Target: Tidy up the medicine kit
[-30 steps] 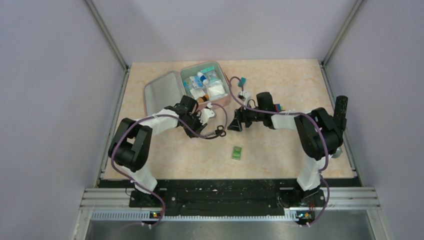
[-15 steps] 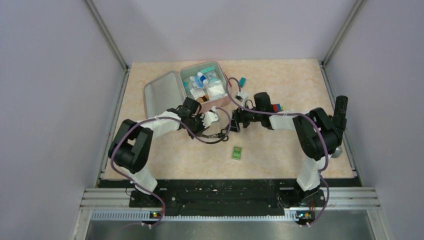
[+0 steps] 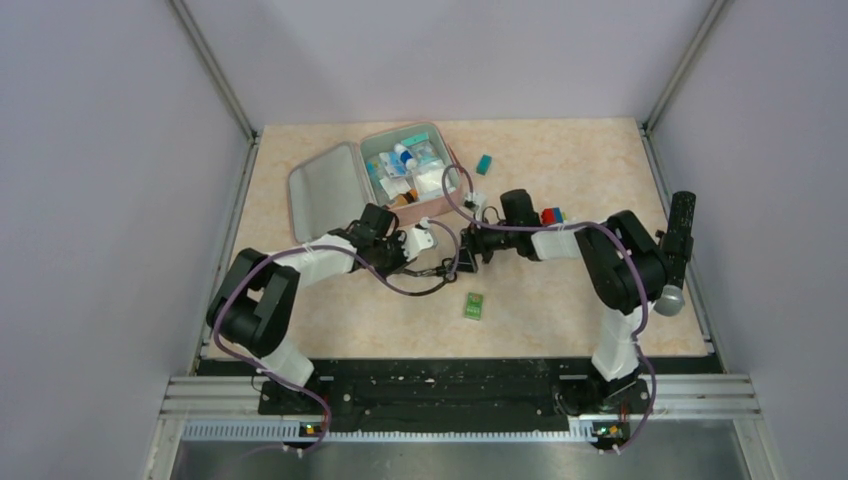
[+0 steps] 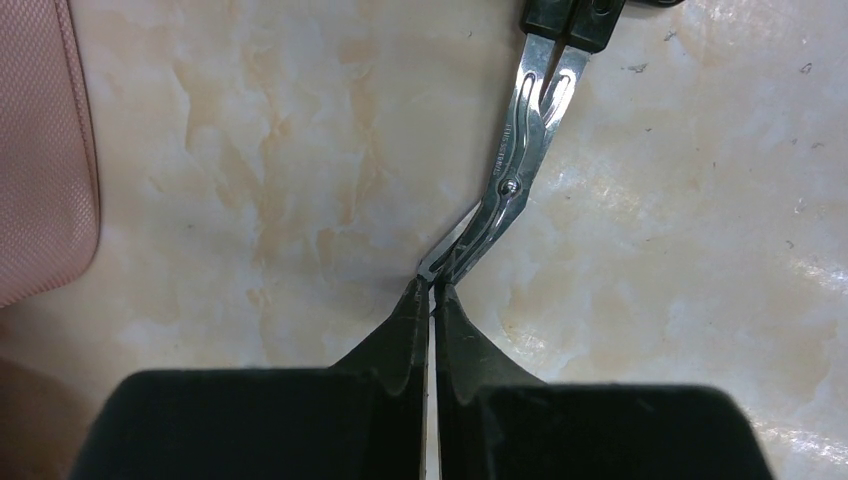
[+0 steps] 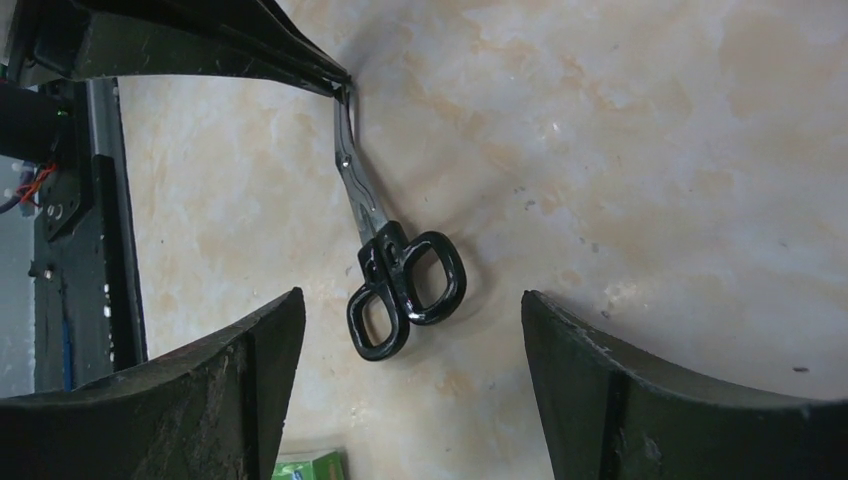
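The medicine kit [image 3: 322,186] lies open at the back left, a pink zip case whose tray holds several small packs. Black-handled scissors [image 3: 440,266] lie flat on the table between my two grippers. My left gripper [image 4: 432,288] is shut on the tip of the scissors' blades [image 4: 515,170]. In the top view the left gripper [image 3: 412,262] sits just left of them. My right gripper [image 5: 410,295] stands open and wide, its fingers on either side of the scissors' handles [image 5: 385,262] without touching them. From above, the right gripper [image 3: 466,255] is just right of the scissors.
A green packet [image 3: 474,305] lies on the table in front of the scissors, and its corner [image 5: 310,466] shows at the right wrist view's bottom edge. A teal block [image 3: 484,163] and stacked coloured blocks [image 3: 552,215] sit to the right of the kit.
My left gripper has shut on the scissors' blade tip. The right gripper has moved left, up to the scissors' handles, staying open.
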You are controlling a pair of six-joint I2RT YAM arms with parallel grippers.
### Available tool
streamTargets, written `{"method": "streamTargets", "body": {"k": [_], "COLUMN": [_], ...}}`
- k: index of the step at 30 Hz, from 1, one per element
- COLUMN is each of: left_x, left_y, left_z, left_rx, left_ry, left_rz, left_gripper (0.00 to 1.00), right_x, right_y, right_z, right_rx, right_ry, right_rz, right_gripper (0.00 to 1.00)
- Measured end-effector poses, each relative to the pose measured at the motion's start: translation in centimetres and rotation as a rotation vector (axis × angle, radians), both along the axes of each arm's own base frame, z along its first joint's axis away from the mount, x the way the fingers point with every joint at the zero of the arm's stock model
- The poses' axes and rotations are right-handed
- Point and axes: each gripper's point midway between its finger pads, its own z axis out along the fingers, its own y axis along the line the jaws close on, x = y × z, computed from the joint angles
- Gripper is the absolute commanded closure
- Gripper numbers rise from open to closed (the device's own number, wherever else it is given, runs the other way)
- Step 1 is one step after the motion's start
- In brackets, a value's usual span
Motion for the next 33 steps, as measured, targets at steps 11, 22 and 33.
{"method": "streamTargets", "body": {"k": [11,22,33], "left_x": [0.0,0.5,0.4], "left_y": [0.0,0.1,0.6], "left_z": [0.0,0.2,0.2], "left_rx": [0.000,-0.004,-0.008], "left_ry": [-0.020,-0.045,-0.027], "left_rz": [0.010,0.039,0.102], "left_gripper": [1.00,1.00,0.58], "right_x": [-1.5,-1.8,-1.8], "right_y": [2.1,2.3,2.4], "right_z": [-0.6,-0.8,-0.7], "right_rx": [0.004,-0.004,-0.007], "right_ry": [-0.006,-0.017,-0.011], "right_rz": [0.085,0.100,0.102], "right_gripper": [0.58,1.00,1.00]}}
